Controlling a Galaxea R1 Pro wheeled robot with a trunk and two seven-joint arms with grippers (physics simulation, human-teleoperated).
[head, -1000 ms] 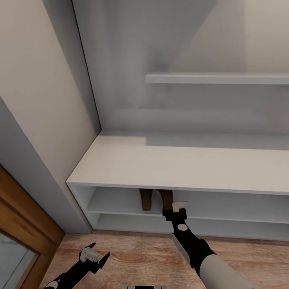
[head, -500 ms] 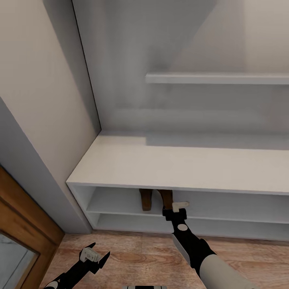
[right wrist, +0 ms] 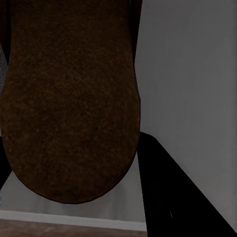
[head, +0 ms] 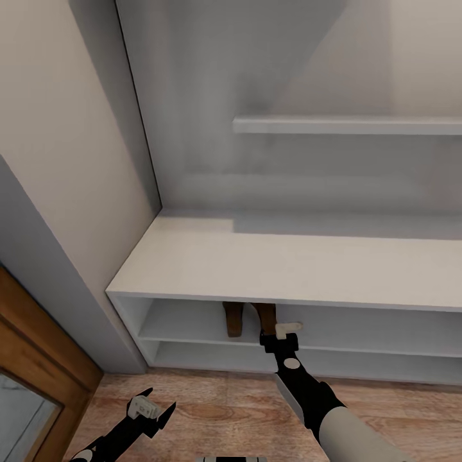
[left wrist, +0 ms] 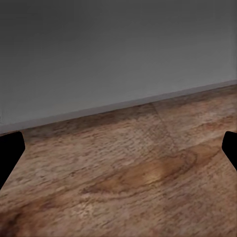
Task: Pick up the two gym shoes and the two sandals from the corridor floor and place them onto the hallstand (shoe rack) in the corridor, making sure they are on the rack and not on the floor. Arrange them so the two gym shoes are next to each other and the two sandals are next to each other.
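The white hallstand (head: 289, 263) stands against the wall, with a flat top and two open shelf tiers. Two brown sandals rest side by side on its upper tier, one (head: 234, 319) to the left of the other (head: 265, 316). My right gripper (head: 277, 333) reaches into that tier and is shut on the right-hand sandal (right wrist: 69, 108), whose brown sole looms close beside a black finger (right wrist: 177, 197). My left gripper (head: 160, 399) hangs open and empty low over the corridor floor (left wrist: 128, 177). The gym shoes are out of view.
A floating shelf (head: 346, 124) juts from the tall back panel above the hallstand's top. A wooden door (head: 32, 359) and a grey wall edge stand at the left. Wood-plank floor (head: 218, 410) runs in front of the rack.
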